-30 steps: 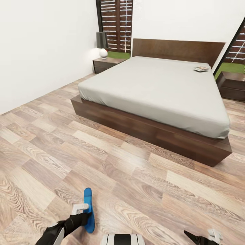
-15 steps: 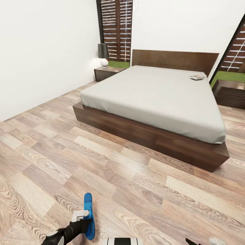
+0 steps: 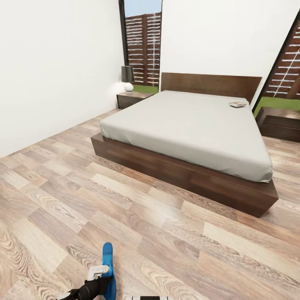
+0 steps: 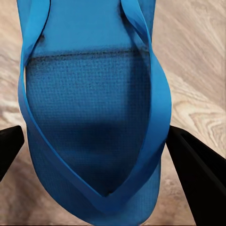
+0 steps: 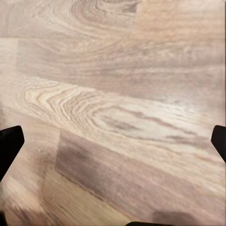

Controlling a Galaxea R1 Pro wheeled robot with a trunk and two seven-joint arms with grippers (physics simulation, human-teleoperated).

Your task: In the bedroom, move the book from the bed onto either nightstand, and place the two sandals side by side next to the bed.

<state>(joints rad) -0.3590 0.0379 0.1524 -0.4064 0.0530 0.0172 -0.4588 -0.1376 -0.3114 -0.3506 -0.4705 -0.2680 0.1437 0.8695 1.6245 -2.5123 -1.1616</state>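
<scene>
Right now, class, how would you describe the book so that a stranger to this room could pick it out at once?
Start at the big low bed with the dark wood frame and pale mattress. Look to the mattress corner by the headboard, on the side nearest the right-hand nightstand. The book lies flat there, small and thin, the one thing on the plain bedding.

The left tool (image 3: 101,273) holds a blue sandal (image 3: 108,258) above the floor (image 3: 166,233); the book (image 3: 237,104) lies on the bed (image 3: 187,125).

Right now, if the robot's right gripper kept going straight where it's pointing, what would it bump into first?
Most likely the wood floor. The right gripper has its fingers spread wide with bare planks between them and nothing in the way. How far off the floor is, I can't tell.
</scene>
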